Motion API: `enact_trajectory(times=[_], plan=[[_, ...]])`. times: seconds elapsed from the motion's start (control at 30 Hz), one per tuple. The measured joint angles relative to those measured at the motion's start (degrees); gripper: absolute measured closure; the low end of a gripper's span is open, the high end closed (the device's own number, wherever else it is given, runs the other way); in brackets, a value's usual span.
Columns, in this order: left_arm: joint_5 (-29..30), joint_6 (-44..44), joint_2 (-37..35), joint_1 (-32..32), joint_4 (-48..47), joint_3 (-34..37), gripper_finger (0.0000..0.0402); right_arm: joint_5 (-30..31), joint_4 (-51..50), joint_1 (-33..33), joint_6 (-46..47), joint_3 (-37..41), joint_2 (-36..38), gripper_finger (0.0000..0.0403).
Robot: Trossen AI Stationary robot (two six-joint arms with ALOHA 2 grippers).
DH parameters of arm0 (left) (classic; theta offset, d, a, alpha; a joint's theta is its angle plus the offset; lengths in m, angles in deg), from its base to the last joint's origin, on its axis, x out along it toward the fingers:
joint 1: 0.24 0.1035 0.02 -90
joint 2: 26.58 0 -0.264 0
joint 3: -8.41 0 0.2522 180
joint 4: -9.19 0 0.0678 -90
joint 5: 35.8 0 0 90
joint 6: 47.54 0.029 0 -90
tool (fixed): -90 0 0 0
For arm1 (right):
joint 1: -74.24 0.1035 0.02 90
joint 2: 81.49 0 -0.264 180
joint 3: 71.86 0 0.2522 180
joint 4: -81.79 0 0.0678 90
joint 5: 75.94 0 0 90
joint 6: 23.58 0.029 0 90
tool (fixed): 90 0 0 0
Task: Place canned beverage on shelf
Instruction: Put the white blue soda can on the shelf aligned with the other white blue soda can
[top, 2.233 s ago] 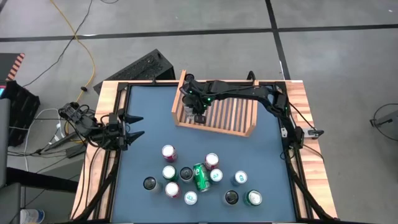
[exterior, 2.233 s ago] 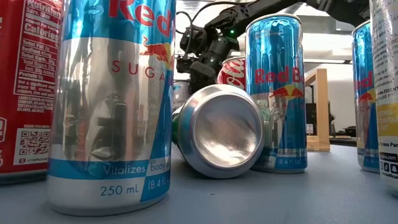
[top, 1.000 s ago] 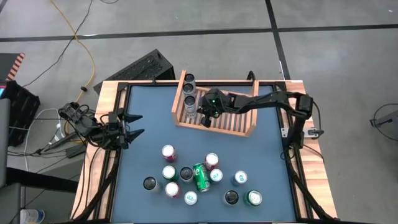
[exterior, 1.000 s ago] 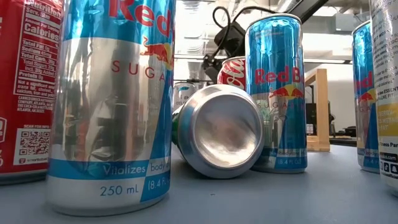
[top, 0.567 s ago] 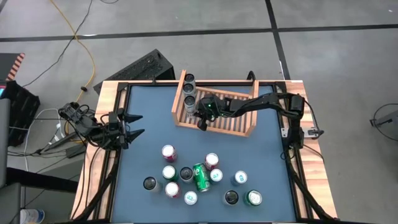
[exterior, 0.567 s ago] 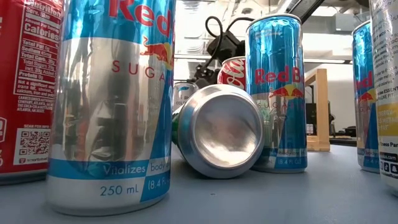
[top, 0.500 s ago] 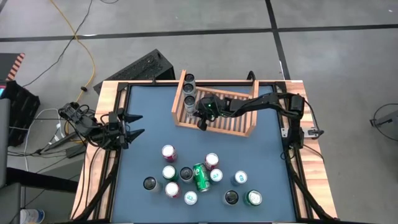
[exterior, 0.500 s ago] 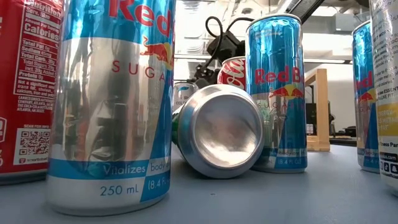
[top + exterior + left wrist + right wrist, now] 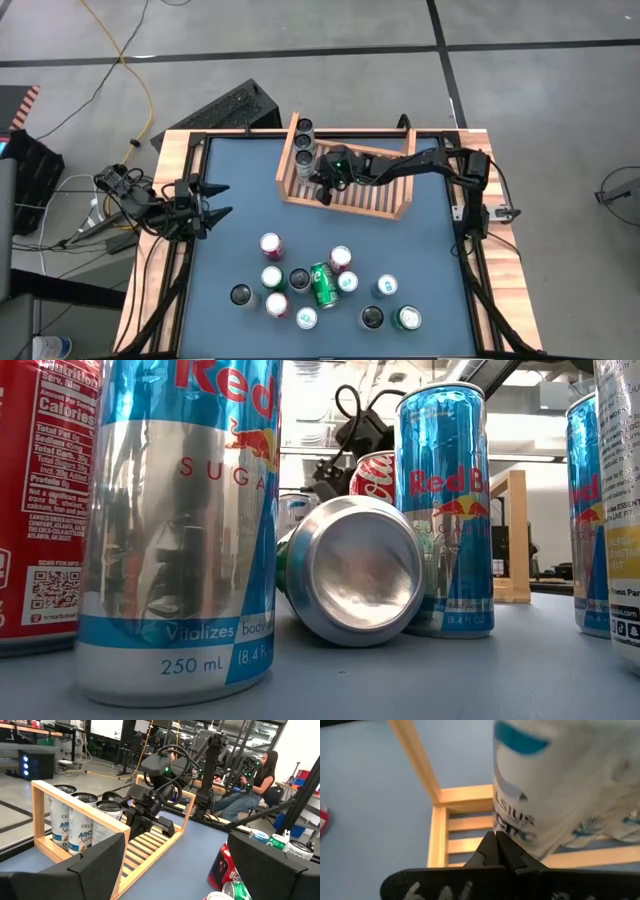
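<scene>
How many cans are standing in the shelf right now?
3, in a row along the left wall of the shelf: far can, middle can, near can. The right arm may hide another.

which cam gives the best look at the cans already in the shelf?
Left wrist view: three Celsius cans stand side-on in a row at one end of the shelf, labels readable. High view shows only their tops. Right wrist view shows one blurred can close up. Low view: they're hidden behind table cans.
</scene>
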State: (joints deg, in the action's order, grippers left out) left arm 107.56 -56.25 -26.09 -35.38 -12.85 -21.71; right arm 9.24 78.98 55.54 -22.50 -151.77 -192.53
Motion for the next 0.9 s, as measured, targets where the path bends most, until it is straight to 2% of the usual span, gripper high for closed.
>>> enact_trajectory(times=[0.23, 0.5, 0.9], plan=[[0.0, 0.0, 0.0, 0.0, 0.0, 0.0, 0.006, 0.7, -4.7, 0.9, 1.5, 0.0, 0.0, 0.0403], [0.4, 0.0, 0.0, 0.0, 0.0, 0.0, 0.006, 2.1, 0.5, 0.9, 2.3, -1.3, -4.6, 0.0403], [1.4, 0.0, 0.0, 0.0, 0.0, 0.0, 0.006, 1.6, 0.9, 0.3, 3.7, -1.5, -4.6, 0.0403]])
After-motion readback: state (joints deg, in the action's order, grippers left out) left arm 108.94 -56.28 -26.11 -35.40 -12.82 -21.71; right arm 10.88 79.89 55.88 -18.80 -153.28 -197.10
